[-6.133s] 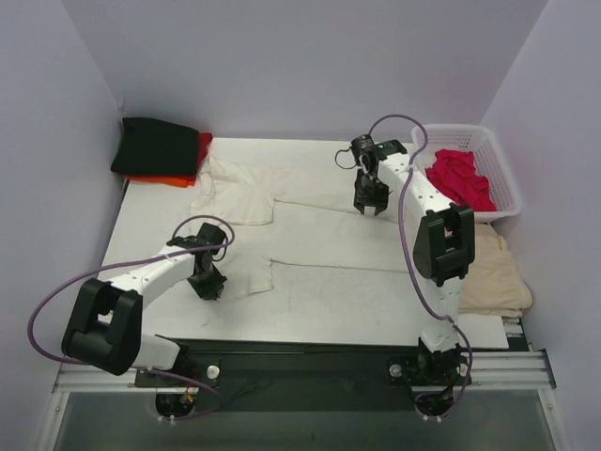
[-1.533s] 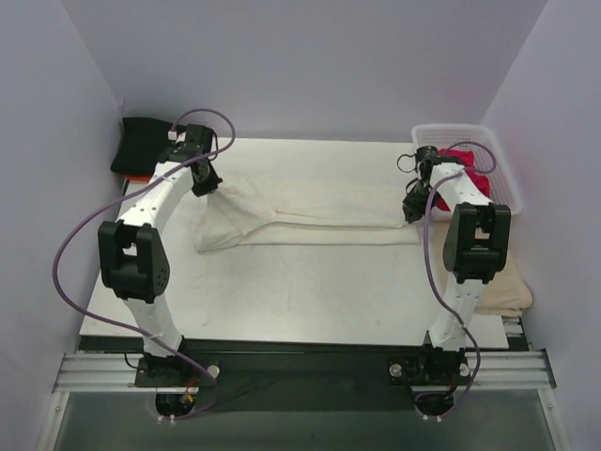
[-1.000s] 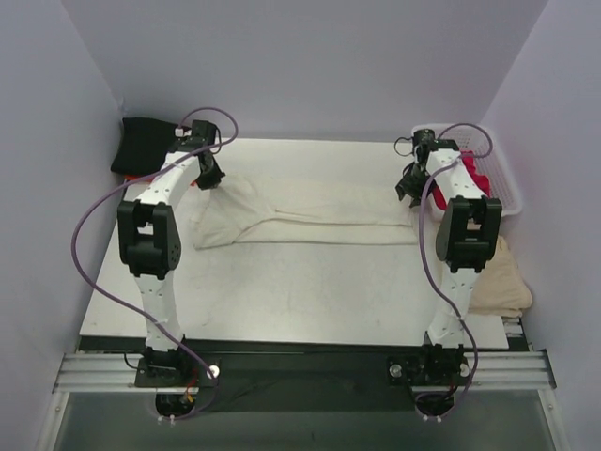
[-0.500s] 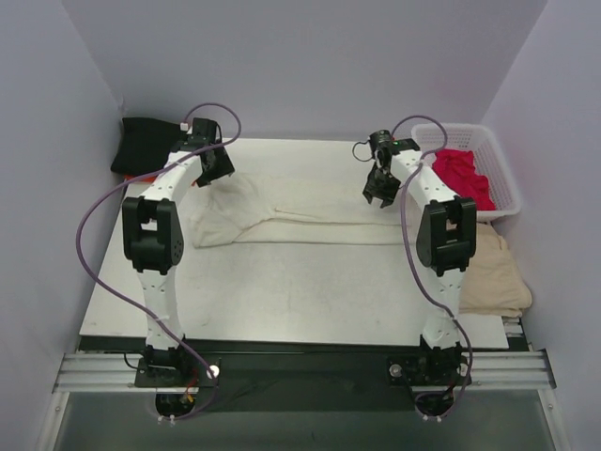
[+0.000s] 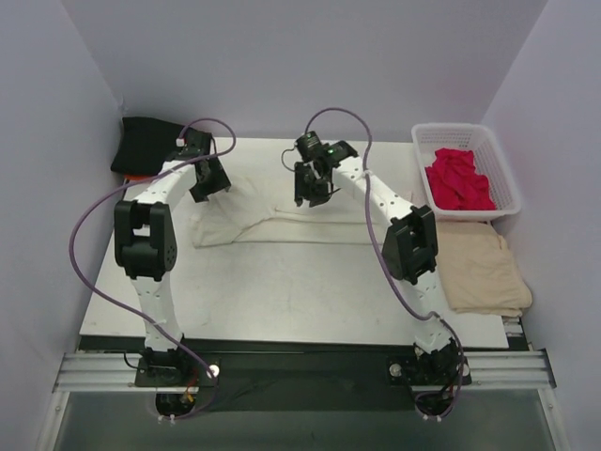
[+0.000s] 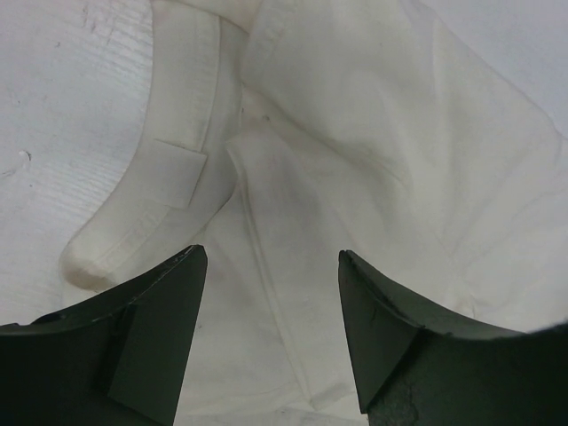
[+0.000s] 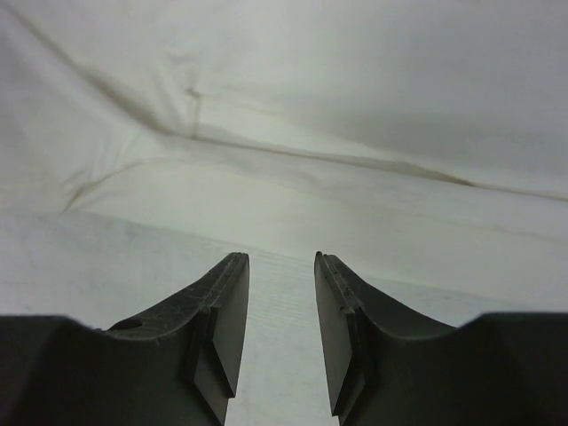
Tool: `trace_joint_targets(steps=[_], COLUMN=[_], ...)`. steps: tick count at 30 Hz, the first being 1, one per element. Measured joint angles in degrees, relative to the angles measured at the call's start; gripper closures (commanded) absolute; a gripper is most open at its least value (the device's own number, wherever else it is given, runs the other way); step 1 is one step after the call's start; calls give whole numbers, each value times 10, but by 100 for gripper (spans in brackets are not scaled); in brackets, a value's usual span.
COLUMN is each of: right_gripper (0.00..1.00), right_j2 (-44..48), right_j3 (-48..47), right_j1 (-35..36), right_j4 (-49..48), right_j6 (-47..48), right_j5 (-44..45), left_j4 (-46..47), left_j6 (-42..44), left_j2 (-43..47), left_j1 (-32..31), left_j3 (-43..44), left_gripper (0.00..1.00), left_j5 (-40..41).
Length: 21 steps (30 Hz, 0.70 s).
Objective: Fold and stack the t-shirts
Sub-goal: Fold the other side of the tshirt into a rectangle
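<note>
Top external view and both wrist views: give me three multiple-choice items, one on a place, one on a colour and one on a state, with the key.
1. Where does the crimson t-shirt lie?
A. in the white lattice basket
B. at the table's near edge
C. clamped in a pincer

2. What colour is the long folded t-shirt?
A. black
B. cream-white
C. orange-red

3. How does the left pincer stand?
A. shut on cloth
B. open, holding nothing
C. out of view

Key:
1 A: the red cloth fills the basket at the far right.
2 B: both wrist views show pale cream cloth.
3 B: its wrist view shows it spread wide, with the cloth lying free below.
</note>
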<state>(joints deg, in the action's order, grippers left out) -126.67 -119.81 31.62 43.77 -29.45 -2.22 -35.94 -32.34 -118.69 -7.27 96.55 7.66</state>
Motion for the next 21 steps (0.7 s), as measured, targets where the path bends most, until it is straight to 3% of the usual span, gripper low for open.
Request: trace_joint_targets(steps=[7,10,21], right_gripper=[63,63,64], right_j2=[-76,-102,-92], right_j3=[-59,-60,2], right_j1=[59,59,37], right_j4=[-2,-1,-8], right_j6=[15,17,-6], right_j5=[-99,-123,-105], left_j4=[-3,-7,-7], left_j6=[-24,-31,-34], left_j2=[2,2,46], left_j1=[27,29,21], left_j3=[-22,-31,-77], left_gripper=[32,42,44], left_j5=[-39,-58,-135])
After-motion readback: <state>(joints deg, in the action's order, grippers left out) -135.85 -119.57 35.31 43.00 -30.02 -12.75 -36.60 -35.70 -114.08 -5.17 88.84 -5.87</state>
